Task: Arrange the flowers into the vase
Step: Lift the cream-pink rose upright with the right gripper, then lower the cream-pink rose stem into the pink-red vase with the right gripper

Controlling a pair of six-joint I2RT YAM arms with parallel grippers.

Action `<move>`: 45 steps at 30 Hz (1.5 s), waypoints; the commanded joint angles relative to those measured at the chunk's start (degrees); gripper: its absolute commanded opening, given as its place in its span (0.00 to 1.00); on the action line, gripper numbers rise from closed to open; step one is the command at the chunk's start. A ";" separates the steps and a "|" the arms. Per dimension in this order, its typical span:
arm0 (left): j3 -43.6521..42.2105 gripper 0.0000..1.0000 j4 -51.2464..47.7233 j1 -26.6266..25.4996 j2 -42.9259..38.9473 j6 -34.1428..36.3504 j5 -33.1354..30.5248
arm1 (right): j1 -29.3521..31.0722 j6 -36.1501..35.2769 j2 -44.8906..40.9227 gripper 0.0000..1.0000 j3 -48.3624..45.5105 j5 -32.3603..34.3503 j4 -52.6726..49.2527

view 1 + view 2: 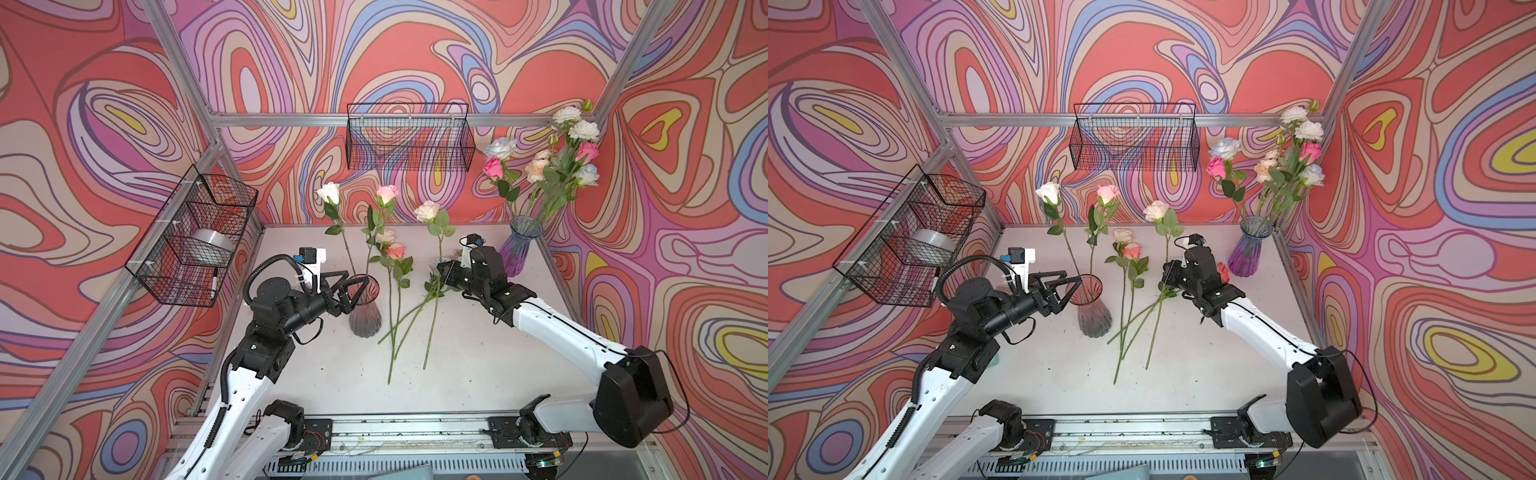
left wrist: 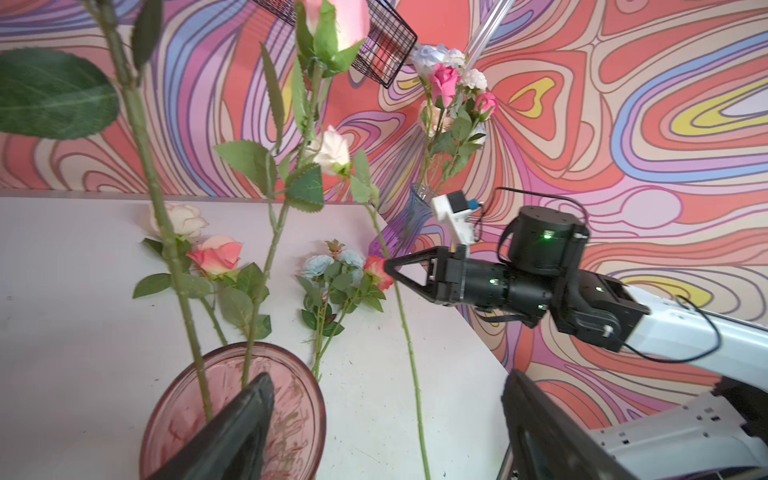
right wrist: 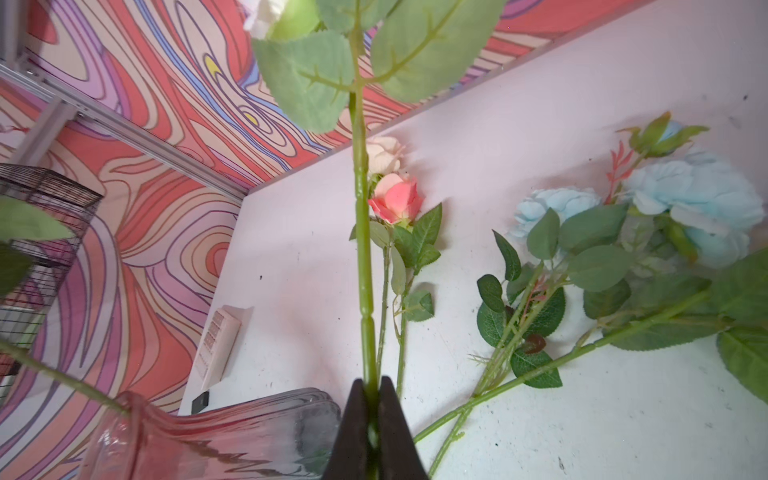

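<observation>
Right end effector point(image 3: 371, 388) clamps a rose stem point(image 3: 360, 232) over white table point(image 1: 478, 365), swirly walls point(image 1: 374, 54) around

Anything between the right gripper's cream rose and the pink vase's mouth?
The left gripper, jaws open, hangs at the rim of the pink vase, where two stems stand. Loose flowers lie flat on the table between vase and cream rose.
</observation>
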 commanded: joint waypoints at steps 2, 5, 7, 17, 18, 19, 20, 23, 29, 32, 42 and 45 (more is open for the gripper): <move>0.80 0.91 -3.79 0.06 -3.72 2.72 -12.69 | -0.18 -2.77 -7.63 0.00 -1.96 0.14 0.19; -0.09 0.93 -6.71 0.27 -6.41 2.15 -27.25 | 0.01 -4.14 -12.07 0.00 -3.18 -0.59 4.09; -0.28 0.94 -9.87 0.55 -7.26 0.75 -38.32 | 0.23 -5.43 -13.57 0.00 -3.55 -1.80 7.04; 1.68 0.95 -14.72 3.22 -6.28 -1.79 -42.26 | 5.80 -11.59 -12.12 0.00 -1.06 -1.78 17.21; 1.56 0.95 -14.35 3.22 -6.43 -1.75 -41.58 | 6.57 -12.07 -11.54 0.00 -0.28 -1.70 17.66; 1.31 0.95 -14.00 3.31 -6.63 -1.81 -41.15 | 7.45 -12.76 -10.82 0.00 0.83 -1.35 18.03; 1.21 0.95 -13.97 3.47 -6.79 -1.82 -40.80 | 8.72 -13.44 -10.03 0.00 2.38 -0.86 18.20; 0.97 0.95 -13.97 3.71 -7.42 -1.76 -40.36 | 11.53 -16.21 -7.34 0.00 7.33 -0.16 19.31; 0.42 0.96 -11.34 3.93 -7.97 -1.49 -38.45 | 15.35 -19.53 -1.04 0.00 18.64 -0.45 21.34; 0.62 0.96 -11.59 3.93 -7.64 -1.33 -38.11 | 16.84 -20.49 2.33 0.00 23.13 -0.49 23.71; 0.69 0.95 -11.25 4.02 -6.85 -1.89 -35.82 | 18.17 -22.37 15.22 0.00 34.46 0.81 28.60; 0.71 0.96 -11.16 4.01 -6.49 -2.26 -35.02 | 18.41 -24.15 18.42 0.00 37.40 1.42 27.76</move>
